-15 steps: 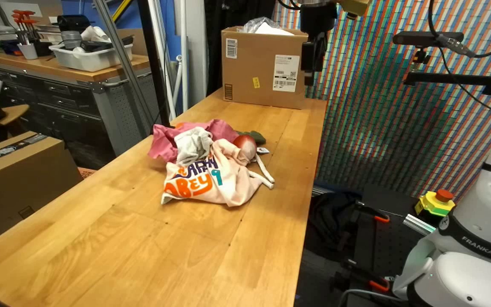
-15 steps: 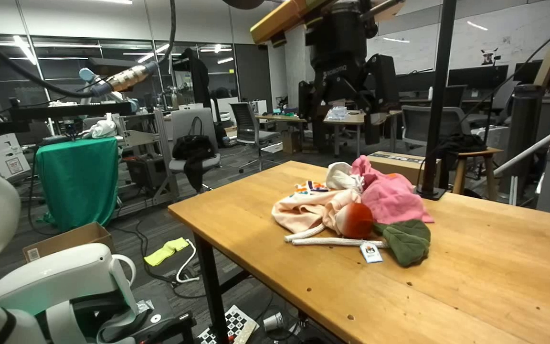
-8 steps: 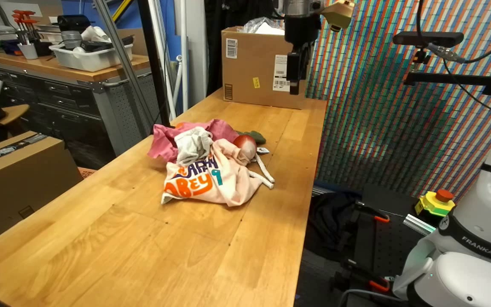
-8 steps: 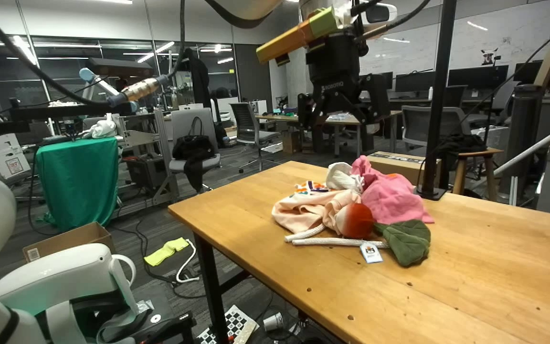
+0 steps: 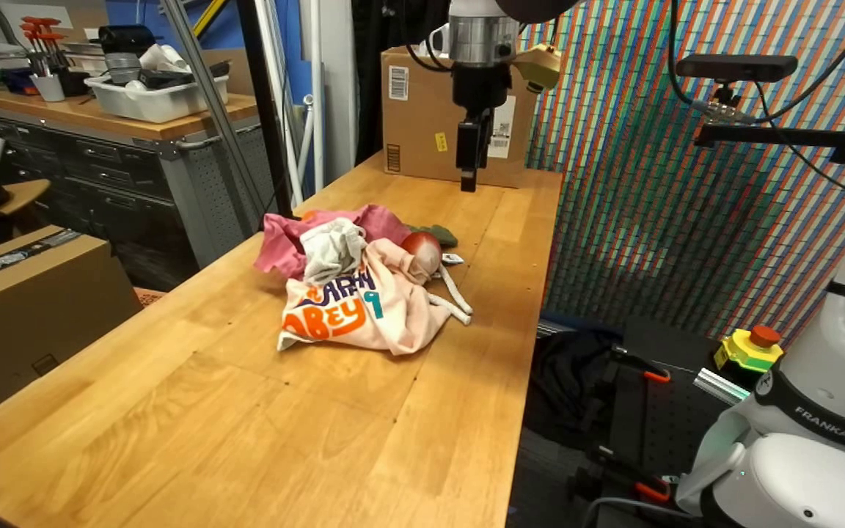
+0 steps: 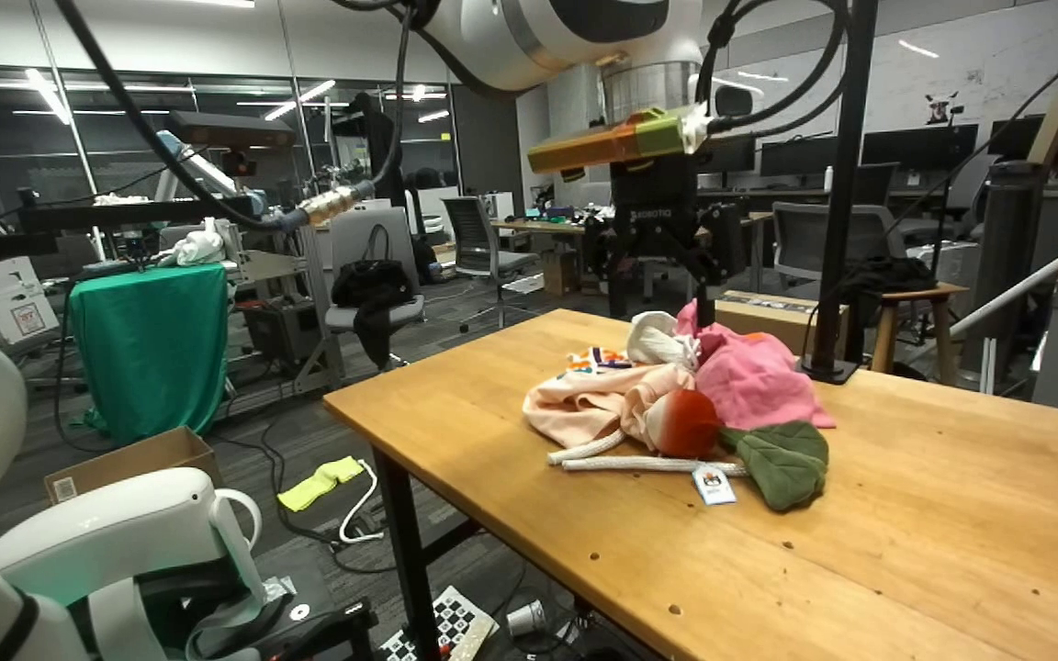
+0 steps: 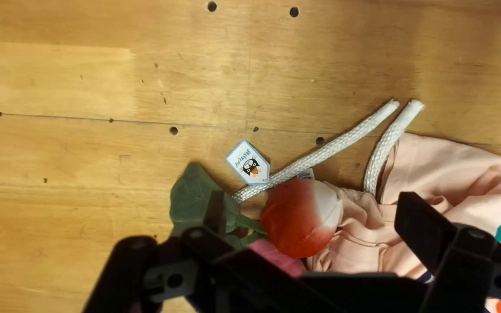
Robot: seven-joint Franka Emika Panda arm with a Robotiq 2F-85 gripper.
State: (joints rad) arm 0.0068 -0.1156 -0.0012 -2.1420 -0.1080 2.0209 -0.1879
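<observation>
here: one gripper, spread wide and empty; one red-and-white ball lies lower centre of the wrist view, stemmed to a green leaf, seemingly kept from rolling by bunched peach cloth, lower right.

red-white toy, green leaf, pink cloth

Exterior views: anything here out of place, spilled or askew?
Yes: in an exterior view, a neon-yellow cloth lies on the floor, while the peach printed cloth and pink cloth are heaped on the wooden table. That makes it look stray, perhaps dropped. I see no spill.
</observation>
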